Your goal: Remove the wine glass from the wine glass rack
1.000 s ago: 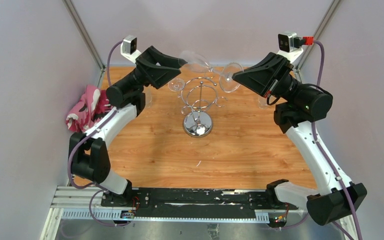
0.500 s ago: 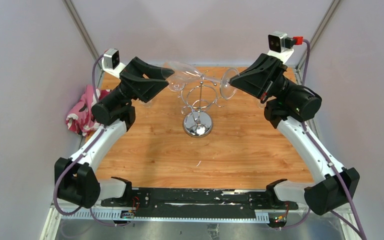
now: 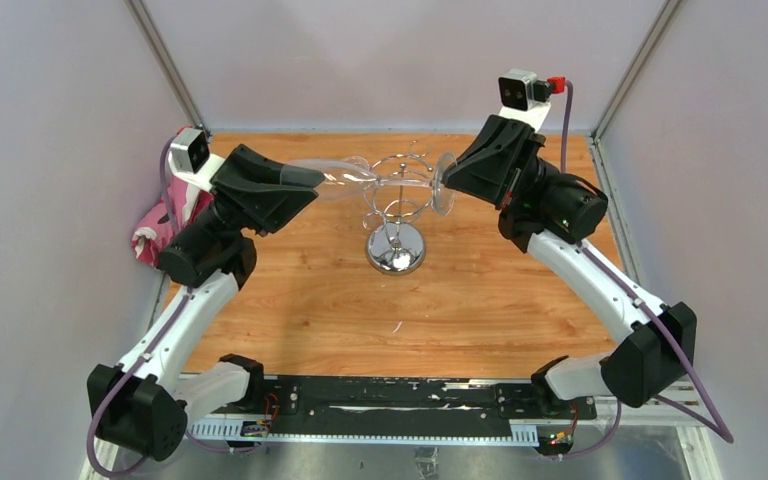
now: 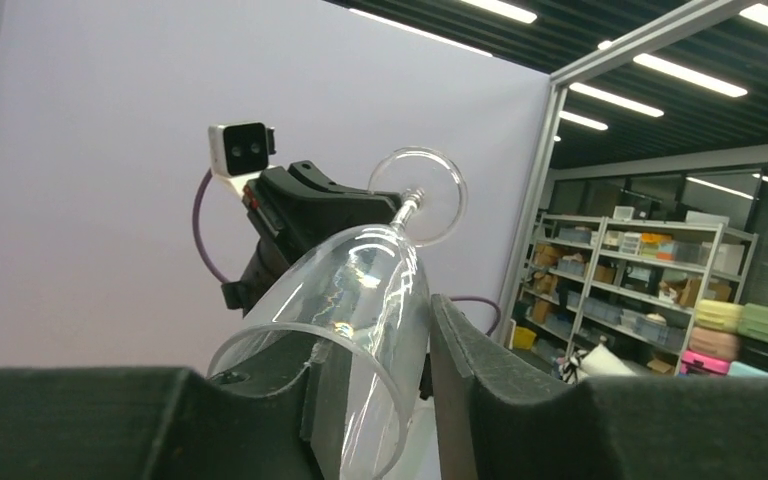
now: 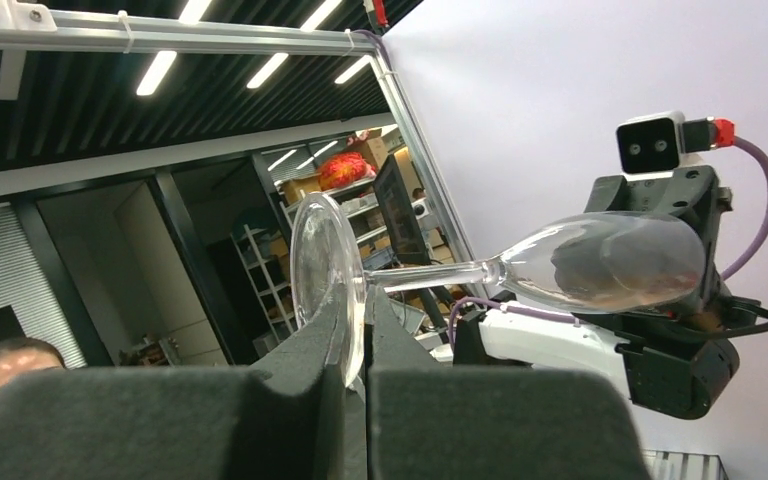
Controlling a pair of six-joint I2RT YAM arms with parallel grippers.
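Note:
A clear wine glass (image 3: 360, 178) lies on its side in the air just above the top hooks of the chrome wine glass rack (image 3: 396, 250). My right gripper (image 3: 445, 182) is shut on the rim of the glass's round foot (image 5: 322, 265), seen edge-on between its pads (image 5: 400, 345). From the left, my left gripper (image 3: 305, 180) is closing on the bowl's wall, one finger inside and one outside. In the right wrist view one finger of the left gripper sits inside the bowl.
A pink patterned cloth (image 3: 165, 215) lies at the table's left edge beside the left arm. The rack's mirror base stands mid-table under the glass, its pole and curled hook arms (image 3: 405, 200) close below the stem. Enclosure walls surround the table.
Both arms have carried the glass nearer, levelling it over the rack's top. The left jaws have narrowed from wide open onto the bowl. The right grip is unchanged.

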